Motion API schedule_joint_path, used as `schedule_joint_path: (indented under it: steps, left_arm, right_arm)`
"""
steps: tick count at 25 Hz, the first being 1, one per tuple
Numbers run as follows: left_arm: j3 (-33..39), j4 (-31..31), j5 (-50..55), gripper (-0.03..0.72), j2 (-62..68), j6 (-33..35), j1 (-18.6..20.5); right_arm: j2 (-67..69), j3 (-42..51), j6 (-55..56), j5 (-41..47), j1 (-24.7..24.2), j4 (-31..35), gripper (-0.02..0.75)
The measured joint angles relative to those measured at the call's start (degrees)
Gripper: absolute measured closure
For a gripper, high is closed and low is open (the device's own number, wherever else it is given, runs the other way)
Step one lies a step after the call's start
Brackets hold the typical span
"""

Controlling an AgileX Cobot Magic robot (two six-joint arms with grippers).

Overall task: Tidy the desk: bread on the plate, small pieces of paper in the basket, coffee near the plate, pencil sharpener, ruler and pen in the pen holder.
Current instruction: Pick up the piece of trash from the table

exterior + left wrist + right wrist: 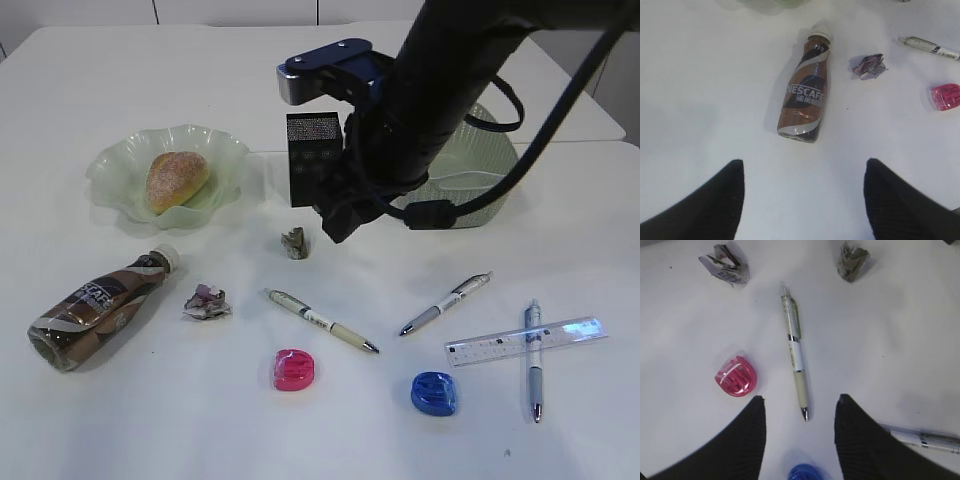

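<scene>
The bread (176,180) lies on the plate (112,172) at the left. The coffee (96,309) (805,97) lies on its side on the desk (200,420), a little ahead of my open, empty left gripper (803,161). My right gripper (801,398) hangs open and empty above a pen (795,347) (321,321), between a pink pencil sharpener (736,376) (293,369) and a blue one (805,473) (434,392). Two crumpled papers (207,302) (294,243) lie nearby. The ruler (570,331) lies under another pen (533,360). The pen holder (313,155) stands beside the basket (485,165).
My right arm (440,80) fills the middle of the exterior view and hides much of the basket. A third pen (446,303) lies right of centre. The left gripper does not show in the exterior view.
</scene>
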Motion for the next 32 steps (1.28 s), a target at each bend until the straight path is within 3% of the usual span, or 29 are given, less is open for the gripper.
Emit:
schedule_joint_path:
  steps: [4, 11, 32]
  left_arm:
    - [0.00, 1.04, 0.23, 0.162, -0.85, -1.02, 0.05]
    - [0.00, 2.09, 1.01, 0.162, -3.48, -1.63, 3.83]
    - [0.00, 0.71, 0.75, 0.162, -4.57, -1.87, 4.07]
  right_arm:
    - [2.90, -3.16, -1.74, 0.90, 1.10, 2.24, 0.366]
    - [8.86, -7.59, -4.42, 1.15, 5.39, 2.81, 0.328]
    - [25.00, -21.98, -6.41, -5.79, 12.47, 2.65, 0.308]
